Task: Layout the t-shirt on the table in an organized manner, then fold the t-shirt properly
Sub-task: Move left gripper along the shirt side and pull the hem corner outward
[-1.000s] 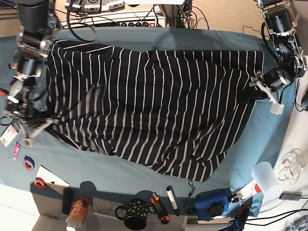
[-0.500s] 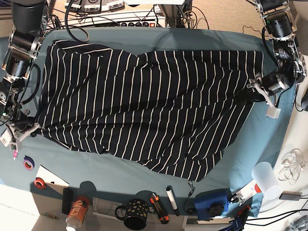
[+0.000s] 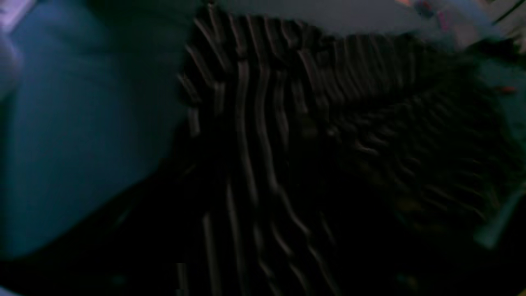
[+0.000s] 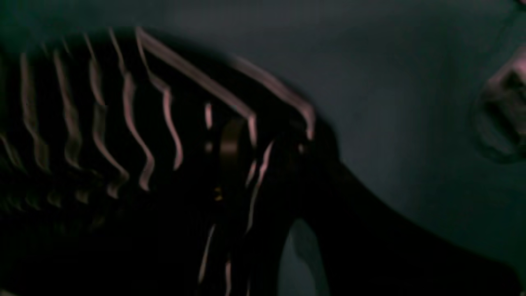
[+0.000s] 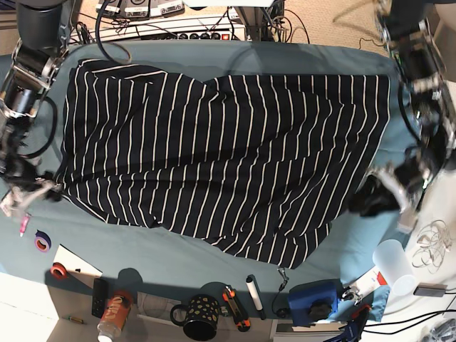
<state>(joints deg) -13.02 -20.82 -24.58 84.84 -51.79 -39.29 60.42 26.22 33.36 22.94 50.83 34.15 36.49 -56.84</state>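
the t-shirt [image 5: 221, 149] under my arms is dark navy-black with thin white stripes, evenly spaced. the bench [image 5: 178, 260] wears a smooth teal-blue cloth. along its near edge i see a black mug with yellow dots [image 5: 197, 317], an orange can [image 5: 114, 313], a white marker [image 5: 254, 295], a blue box [image 5: 313, 299], a purple tape roll [image 5: 43, 241] and a red one [image 5: 59, 271].

L gripper [image 5: 388, 191] now higher over t-shirt [image 5: 221, 149] edge; R gripper [image 5: 32, 194] jaws no longer clamped.
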